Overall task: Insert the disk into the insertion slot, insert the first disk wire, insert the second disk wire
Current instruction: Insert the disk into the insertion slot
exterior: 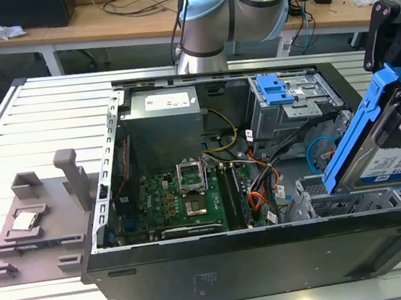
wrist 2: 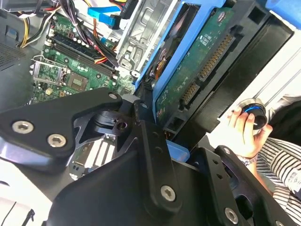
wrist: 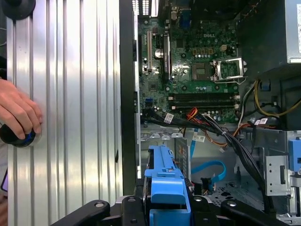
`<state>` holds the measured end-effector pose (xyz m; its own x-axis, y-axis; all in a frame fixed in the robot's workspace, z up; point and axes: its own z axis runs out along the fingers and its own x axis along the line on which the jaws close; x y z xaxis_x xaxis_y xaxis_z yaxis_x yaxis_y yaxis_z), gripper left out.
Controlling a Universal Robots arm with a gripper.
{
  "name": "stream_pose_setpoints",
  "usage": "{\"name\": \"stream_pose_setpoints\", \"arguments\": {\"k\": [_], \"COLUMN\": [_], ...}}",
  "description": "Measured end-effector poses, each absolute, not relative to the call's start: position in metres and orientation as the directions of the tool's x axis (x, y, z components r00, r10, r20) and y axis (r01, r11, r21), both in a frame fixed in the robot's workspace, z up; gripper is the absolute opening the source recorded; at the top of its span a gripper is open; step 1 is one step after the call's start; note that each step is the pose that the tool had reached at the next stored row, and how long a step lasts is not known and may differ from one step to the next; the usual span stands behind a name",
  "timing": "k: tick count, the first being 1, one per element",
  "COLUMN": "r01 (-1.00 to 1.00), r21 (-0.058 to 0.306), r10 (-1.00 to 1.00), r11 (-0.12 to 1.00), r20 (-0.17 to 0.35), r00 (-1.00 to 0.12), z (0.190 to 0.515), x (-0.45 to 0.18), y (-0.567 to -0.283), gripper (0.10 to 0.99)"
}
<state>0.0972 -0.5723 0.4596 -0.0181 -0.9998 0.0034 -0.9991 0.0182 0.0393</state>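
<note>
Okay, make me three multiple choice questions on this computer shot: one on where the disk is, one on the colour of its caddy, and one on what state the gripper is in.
1. Where is the disk?
A. Flat on the motherboard
B. Held tilted above the insertion slot, at the exterior view's right
C. On the grey fixture outside the case

2. What colour is the disk's caddy?
A. Red
B. Yellow
C. Blue

3. What state is the gripper in?
A. Open and empty
B. Shut on the disk
C. Shut on a cable

Answers:
1 B: the exterior view shows it slanted over the slot, not in it.
2 C: the frame around the disk is bright blue.
3 B: in the first wrist view it clamps the caddy from both sides.
</note>
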Motion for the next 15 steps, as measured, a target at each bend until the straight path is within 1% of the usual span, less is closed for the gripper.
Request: {"name": "stream_pose_setpoints", "arguments": {"k": [15], "r01": [-0.999], "r21": [0.039], "r10": [-1.000], "r11": [0.018], "r20": [0.003], "r00": [-0.018], "z": [0.449], "x": [0.097], "y": [-0.572], "gripper": [0.369]}}
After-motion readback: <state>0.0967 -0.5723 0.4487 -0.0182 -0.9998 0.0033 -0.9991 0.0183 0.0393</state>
